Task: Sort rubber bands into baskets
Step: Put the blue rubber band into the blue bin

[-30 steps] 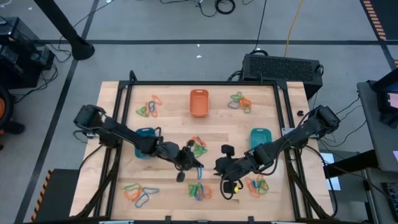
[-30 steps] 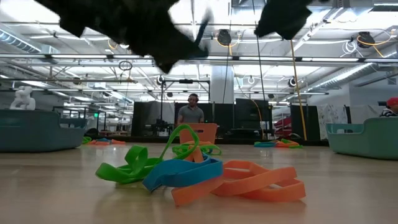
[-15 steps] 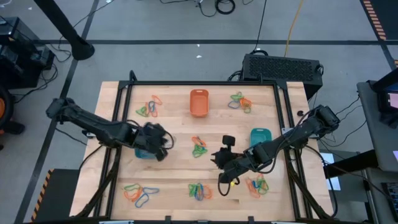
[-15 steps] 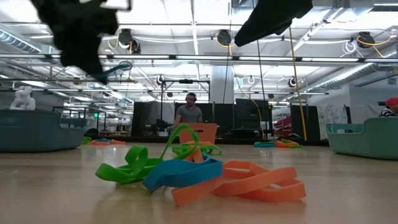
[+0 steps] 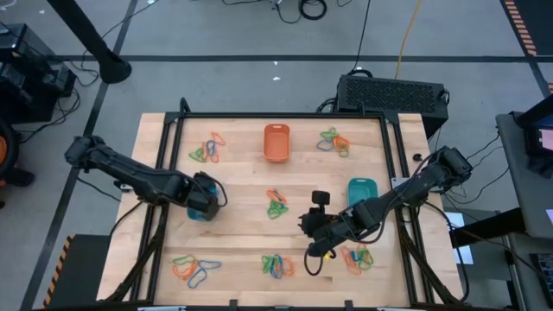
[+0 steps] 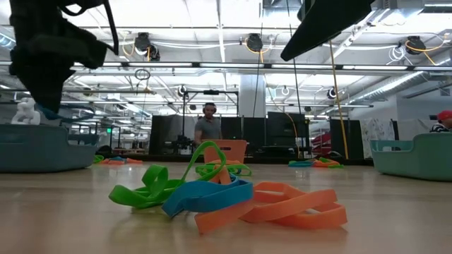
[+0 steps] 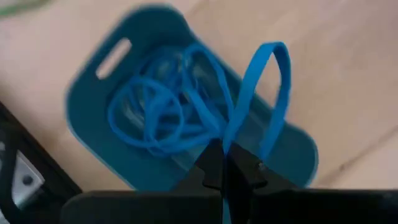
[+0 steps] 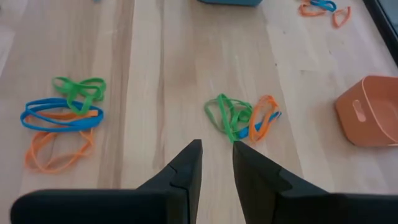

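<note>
In the high view the left gripper (image 5: 207,197) hangs over the small blue rounded-rectangular plastic basket (image 5: 200,210) at centre-left of the wooden table (image 5: 233,164). Its jaws are pressed together, pinching a thin blue rubber band (image 7: 264,93). In the left wrist view the loop stands up from the fingertips as a long narrow arch. Its long axis rises away from the jaws, above the basket, which already holds a tangle of blue bands (image 7: 163,107). The basket's long axis runs diagonally across that view, its handle slot toward the upper left.

A second ago the left gripper was lower centre in the high view, near the mixed heap of bands (image 5: 276,204); it has since swung left to the blue basket.

The right gripper (image 5: 316,221) hovers right of centre, jaws a little apart and holding nothing; it has barely shifted. The orange plastic basket (image 5: 276,142) sits upper centre, long axis up-down; the teal-green plastic basket (image 5: 360,192) stands right of centre.
</note>
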Available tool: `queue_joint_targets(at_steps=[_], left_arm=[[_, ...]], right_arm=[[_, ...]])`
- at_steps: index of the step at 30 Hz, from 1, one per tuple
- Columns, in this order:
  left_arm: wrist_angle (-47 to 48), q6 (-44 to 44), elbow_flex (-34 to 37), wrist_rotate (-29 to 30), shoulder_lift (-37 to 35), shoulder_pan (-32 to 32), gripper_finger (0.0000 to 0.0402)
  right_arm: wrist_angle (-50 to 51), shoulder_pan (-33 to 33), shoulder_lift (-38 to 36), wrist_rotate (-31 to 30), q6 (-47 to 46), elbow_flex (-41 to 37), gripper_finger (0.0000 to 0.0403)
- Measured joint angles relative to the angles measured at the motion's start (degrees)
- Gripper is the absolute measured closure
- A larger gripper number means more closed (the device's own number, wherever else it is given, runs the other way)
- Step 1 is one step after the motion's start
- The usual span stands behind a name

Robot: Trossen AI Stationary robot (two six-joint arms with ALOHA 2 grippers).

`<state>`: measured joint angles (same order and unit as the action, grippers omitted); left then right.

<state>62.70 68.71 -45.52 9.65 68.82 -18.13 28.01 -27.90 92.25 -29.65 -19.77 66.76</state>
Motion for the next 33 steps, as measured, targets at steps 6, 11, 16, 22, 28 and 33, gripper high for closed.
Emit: queue_joint_targets(at_steps=[6, 11, 16, 22, 28, 33], left_arm=[[1.32, -3.06, 0.0, -4.88, 1.22, -0.02, 0.0388], [2.04, -5.03, 0.0, -5.17, 1.33, -0.02, 0.0372], [7.44, -4.69, 0.0, -4.5, 1.33, -0.02, 0.0361], [9.17, -5.05, 0.0, -3.45, 1.33, -0.02, 0.0333], [9.25, -4.96, 0.0, -3.21, 1.33, -0.02, 0.0292], [9.23, -6.33, 0.0, -3.21, 1.33, -0.02, 0.0271]], right_arm=[[-0.02, 0.0, 0.0, 0.0, -0.54, -0.02, 0.0321], [-0.09, 0.0, 0.0, -0.02, -0.56, -0.01, 0.0321], [-0.17, 0.0, 0.0, -0.02, -0.57, -0.02, 0.0321], [-0.15, 0.0, 0.02, -0.02, -0.59, -0.02, 0.0321], [-0.09, 0.0, 0.02, 0.03, -0.59, -0.01, 0.0321], [-0.07, 0.0, 0.02, 1.25, -0.61, 0.0, 0.0321]])
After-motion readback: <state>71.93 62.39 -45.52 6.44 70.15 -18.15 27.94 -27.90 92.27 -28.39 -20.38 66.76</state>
